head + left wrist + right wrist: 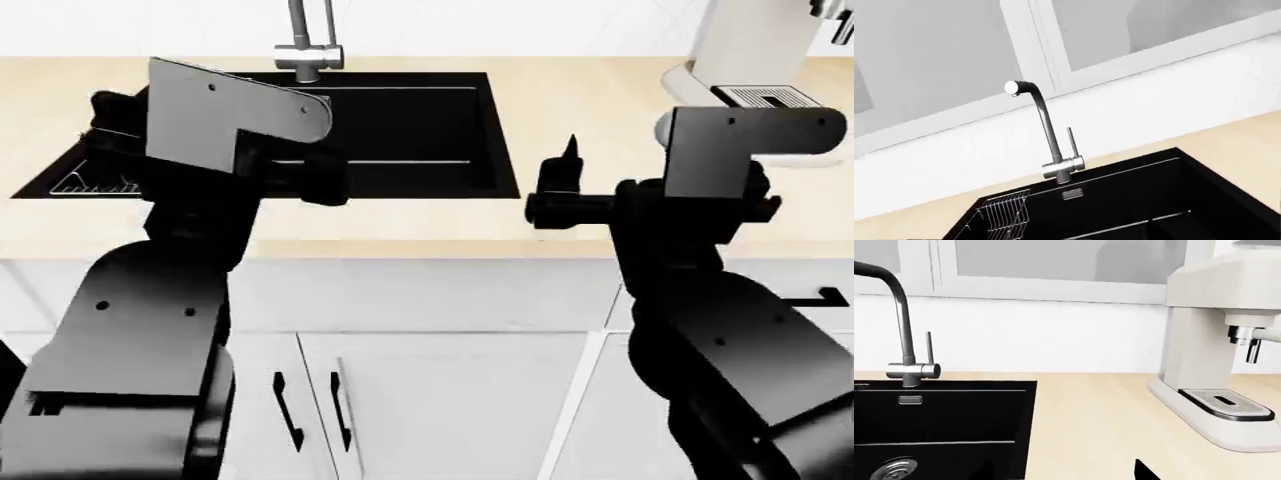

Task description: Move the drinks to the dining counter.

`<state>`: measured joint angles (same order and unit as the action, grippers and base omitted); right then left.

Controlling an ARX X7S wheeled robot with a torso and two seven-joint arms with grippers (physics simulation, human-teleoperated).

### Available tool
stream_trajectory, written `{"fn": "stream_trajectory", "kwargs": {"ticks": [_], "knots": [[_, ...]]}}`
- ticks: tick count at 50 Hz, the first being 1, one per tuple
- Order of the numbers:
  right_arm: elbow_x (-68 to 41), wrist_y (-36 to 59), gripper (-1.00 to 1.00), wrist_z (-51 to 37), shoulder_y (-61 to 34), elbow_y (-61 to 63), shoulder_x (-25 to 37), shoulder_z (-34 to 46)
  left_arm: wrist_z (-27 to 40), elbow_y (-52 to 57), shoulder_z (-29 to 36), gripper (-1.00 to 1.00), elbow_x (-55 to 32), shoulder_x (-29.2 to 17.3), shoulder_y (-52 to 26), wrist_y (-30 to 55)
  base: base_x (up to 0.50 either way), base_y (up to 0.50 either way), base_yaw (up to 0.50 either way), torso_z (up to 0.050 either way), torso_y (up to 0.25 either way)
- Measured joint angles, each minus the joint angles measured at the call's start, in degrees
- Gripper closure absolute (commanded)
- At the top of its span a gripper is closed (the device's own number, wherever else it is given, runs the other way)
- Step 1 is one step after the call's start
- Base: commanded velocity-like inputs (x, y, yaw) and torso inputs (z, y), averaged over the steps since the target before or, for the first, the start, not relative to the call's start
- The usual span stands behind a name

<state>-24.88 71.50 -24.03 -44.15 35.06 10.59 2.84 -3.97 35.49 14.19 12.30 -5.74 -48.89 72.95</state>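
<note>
None of the drinks shows in any view, and the dining counter is out of view too. My right gripper [1066, 476] hovers low over the light-wood worktop [587, 100] between the black sink [414, 130] and the coffee machine [754, 50]. It is open and empty, and two black fingertips just show at the bottom edge of its wrist view, either side of the middle. In the head view one fingertip [571, 152] sticks up above the wrist. My left gripper [114, 125] hangs over the sink's left part, mostly hidden behind its own arm. The left wrist view shows no fingers against the black basin [1134, 200].
A steel tap [310, 50] stands behind the sink. A wire rack [80, 180] sits in the basin's left end. The cream coffee machine [1207, 340] fills the worktop's right end. White cabinet doors [441, 400] lie below the front edge, and a window and white wall stand behind.
</note>
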Motion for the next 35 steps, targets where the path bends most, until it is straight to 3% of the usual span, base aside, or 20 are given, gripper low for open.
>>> {"fn": "stream_trajectory", "kwargs": {"ticks": [3,7,11,16,24,35], "knots": [[-10.39,4.60,-1.00,-6.73,-9.52,-3.45,2.13,0.62,8.14,-3.35,3.44,-1.00,-9.41,-7.01,-11.32,-2.90,0.00,0.00,0.00,0.000,0.000],[-21.41,8.94,-1.00,-13.67,-19.75,-7.57,4.25,1.21,25.91,-7.09,6.08,-1.00,-28.23,-14.09,-22.55,-5.60,0.00,-0.06,0.00,0.000,0.000],[-30.18,11.78,-1.00,-19.14,-27.50,-11.01,5.70,1.95,43.55,-9.60,7.36,-1.00,-51.88,-19.34,-29.82,-7.52,0.00,-0.50,0.00,0.000,0.000],[-39.46,14.01,-1.00,-25.66,-34.57,-14.14,7.29,2.54,57.59,-11.45,8.57,-1.00,-79.34,-23.31,-35.76,-9.20,0.00,-0.50,0.00,0.000,0.000],[-48.34,14.89,-1.00,-31.72,-40.70,-17.02,9.04,3.81,69.61,-12.76,9.60,-1.00,-103.24,-26.72,-41.29,-10.73,0.00,-0.50,0.00,0.000,0.000],[-54.02,14.38,-1.00,-35.49,-44.28,-18.75,10.78,5.08,76.12,-13.24,10.20,-1.00,-116.37,-28.62,-44.64,-11.81,0.00,-0.50,0.00,0.000,0.000]]}}
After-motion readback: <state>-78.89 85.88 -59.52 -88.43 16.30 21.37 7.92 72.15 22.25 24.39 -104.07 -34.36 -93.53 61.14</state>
